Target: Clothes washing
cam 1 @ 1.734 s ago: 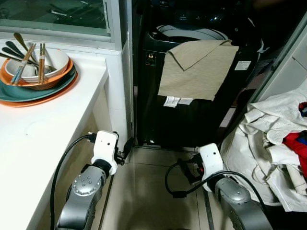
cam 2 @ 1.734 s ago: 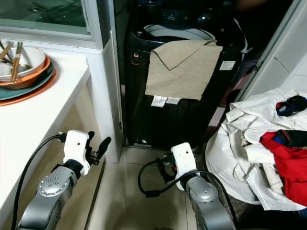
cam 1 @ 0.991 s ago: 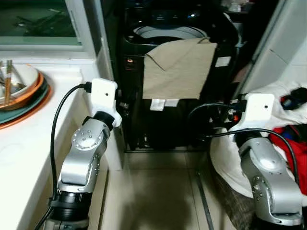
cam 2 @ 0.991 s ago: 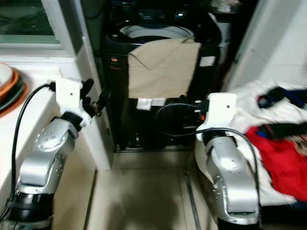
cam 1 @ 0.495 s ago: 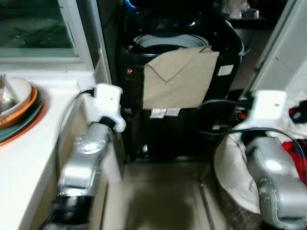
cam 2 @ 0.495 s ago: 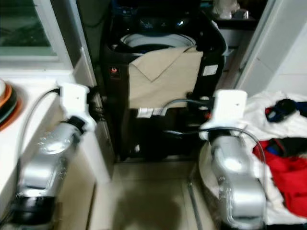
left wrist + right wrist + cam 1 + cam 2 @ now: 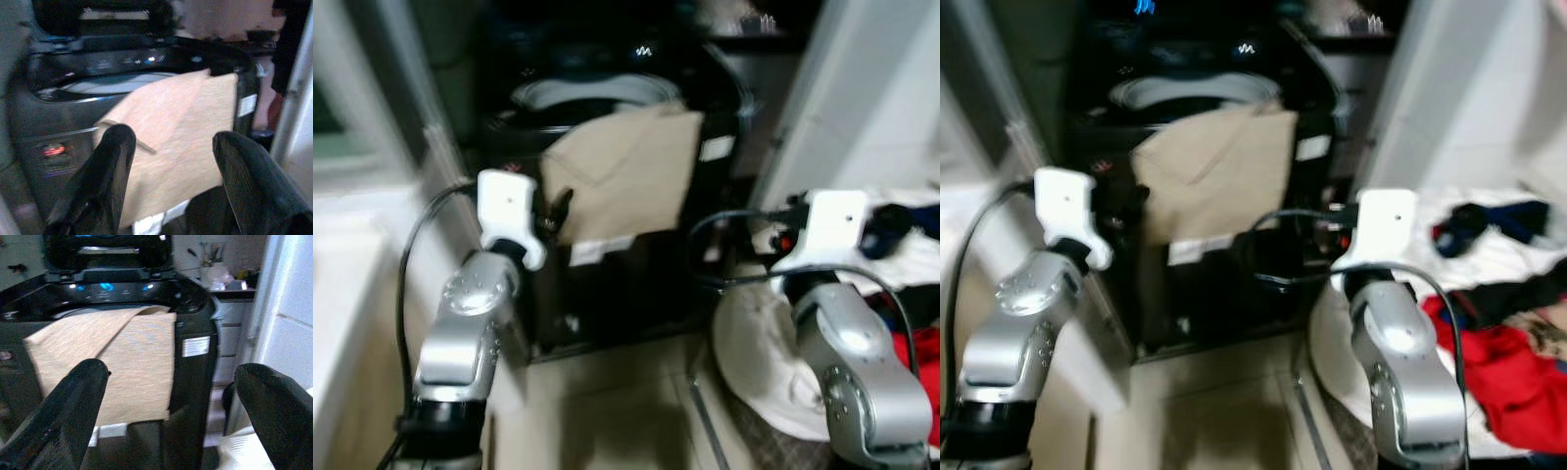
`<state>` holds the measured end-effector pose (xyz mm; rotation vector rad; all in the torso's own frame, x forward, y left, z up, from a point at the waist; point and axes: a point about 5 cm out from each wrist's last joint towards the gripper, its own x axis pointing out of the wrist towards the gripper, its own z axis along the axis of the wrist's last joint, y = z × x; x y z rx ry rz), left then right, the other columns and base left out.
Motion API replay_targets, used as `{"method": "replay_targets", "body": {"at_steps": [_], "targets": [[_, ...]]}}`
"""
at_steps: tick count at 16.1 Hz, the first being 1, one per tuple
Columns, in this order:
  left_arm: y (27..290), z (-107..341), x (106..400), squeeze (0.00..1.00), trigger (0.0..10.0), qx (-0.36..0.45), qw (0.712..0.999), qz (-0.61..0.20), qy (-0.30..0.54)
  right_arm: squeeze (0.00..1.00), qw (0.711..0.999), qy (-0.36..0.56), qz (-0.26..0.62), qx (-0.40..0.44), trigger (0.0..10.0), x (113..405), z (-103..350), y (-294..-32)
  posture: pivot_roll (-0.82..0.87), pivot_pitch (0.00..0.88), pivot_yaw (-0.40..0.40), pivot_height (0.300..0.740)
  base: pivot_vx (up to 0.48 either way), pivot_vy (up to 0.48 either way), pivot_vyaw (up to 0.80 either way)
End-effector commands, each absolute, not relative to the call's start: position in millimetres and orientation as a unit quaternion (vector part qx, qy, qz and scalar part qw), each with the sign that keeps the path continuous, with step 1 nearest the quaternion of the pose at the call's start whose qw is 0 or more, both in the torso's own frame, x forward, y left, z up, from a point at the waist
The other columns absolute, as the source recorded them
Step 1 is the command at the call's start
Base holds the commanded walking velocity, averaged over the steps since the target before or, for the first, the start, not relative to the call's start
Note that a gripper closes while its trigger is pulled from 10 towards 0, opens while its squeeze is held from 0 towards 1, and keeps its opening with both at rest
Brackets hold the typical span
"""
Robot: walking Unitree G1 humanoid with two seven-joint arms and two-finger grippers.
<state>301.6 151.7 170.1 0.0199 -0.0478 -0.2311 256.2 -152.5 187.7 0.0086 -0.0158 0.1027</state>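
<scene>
A black top-loading washing machine [image 7: 607, 284] stands straight ahead with its lid up. A beige cloth [image 7: 626, 176] hangs from its rim down the front panel. My left gripper [image 7: 171, 191] is raised in front of the machine's left side, open and holding nothing, facing the cloth [image 7: 181, 127]. My right gripper [image 7: 168, 431] is raised near the machine's right side, also open with nothing in it, and the cloth [image 7: 122, 357] lies ahead of it. A heap of laundry [image 7: 1489, 382] with white, red and dark garments sits at my right.
A white counter edge [image 7: 342, 294] runs along my left. On the right stands a pale wall or door [image 7: 862, 117]. Beige floor tiles [image 7: 607, 411] lie between me and the machine. A shelf with small items [image 7: 220, 279] sits behind the machine.
Both arms rose from about counter height to the height of the machine's front. The camera swung right and blurred, so the counter's bowls left the picture.
</scene>
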Motion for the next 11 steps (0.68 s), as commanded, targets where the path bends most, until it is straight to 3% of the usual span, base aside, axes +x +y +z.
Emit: {"method": "replay_targets", "body": {"at_steps": [1, 9, 11], "targets": [[140.3, 175.3, 302.5, 0.0, 10.0, 0.008, 0.991, -0.133, -0.031, 0.0, 0.999, -0.008, 0.043, -0.005, 10.0, 254.8, 188.4, -158.7, -0.15, 0.0, 0.014, 0.74, 0.322, 0.0, 0.0], [133.5, 174.7, 307.7, 0.0, 10.0, 0.006, 0.988, -0.151, -0.025, 0.0, 1.0, -0.002, 0.015, -0.008, 10.0, 248.7, 187.3, -163.8, -0.18, 0.0, 0.048, 0.74, 0.318, 0.0, 0.0], [131.6, 173.8, 308.5, 0.0, 10.0, 0.004, 0.988, -0.155, -0.023, 0.0, 1.0, 0.001, 0.008, -0.004, 10.0, 246.9, 187.1, -165.8, -0.18, 0.0, 0.051, 0.74, 0.313, 0.0, -0.8]]}}
